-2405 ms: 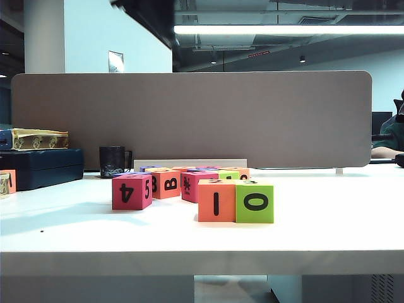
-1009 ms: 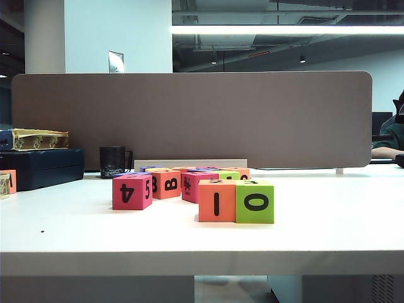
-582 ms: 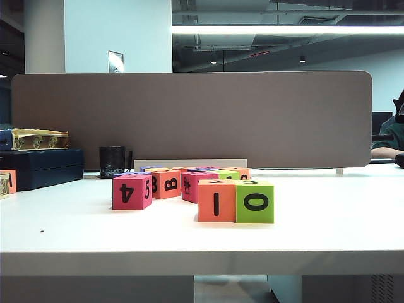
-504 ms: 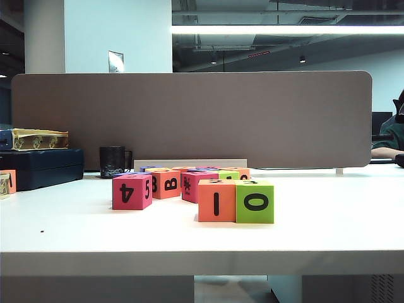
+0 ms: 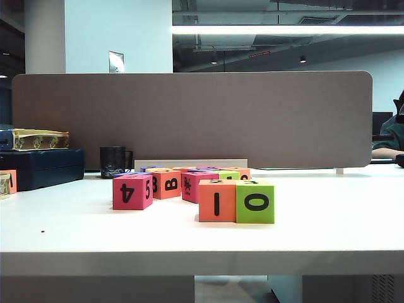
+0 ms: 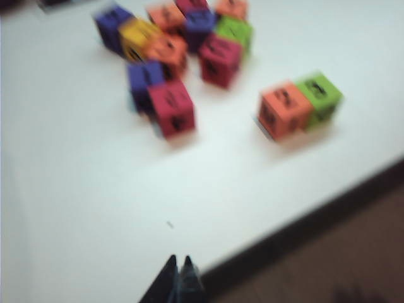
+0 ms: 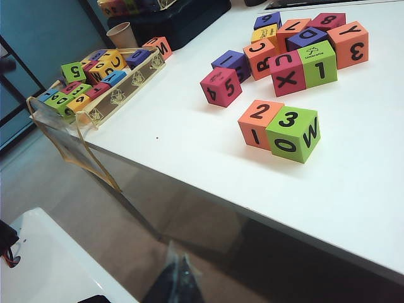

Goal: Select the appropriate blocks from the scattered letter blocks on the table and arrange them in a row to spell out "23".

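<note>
**Two blocks in a row near the front edge, both arms pulled back**

From my exterior view I see the orange block (image 5: 216,201) and the lime green block (image 5: 255,201) side by side and touching on the white table (image 5: 328,221), ahead of the other scattered blocks (image 5: 165,183), which sit just behind and to the left of centre. A red block marked 4 and 5 (image 5: 132,191) stands nearest the pair, apart from it. Nothing stands between the camera and the pair. Farther back, at the left of the frame, I see a dark mug (image 5: 113,161), a dark case (image 5: 41,166) with a patterned box on it, and a long grey divider panel (image 5: 189,120) across the rear, with ceiling strip lights above.

The exterior view shows only the front faces, "I" and "O". My right wrist view shows the tops: "2" on the orange block (image 7: 261,122), "3" on the green one (image 7: 292,133). It also shows a tray of more blocks (image 7: 95,79) in the upper left of the frame, at the table's corner.

No arm appears in the exterior view. The left gripper (image 6: 177,278) is closed on nothing, low in its blurred frame over the table edge. The right gripper (image 7: 177,281) hangs off the table, fingers together and empty
</note>
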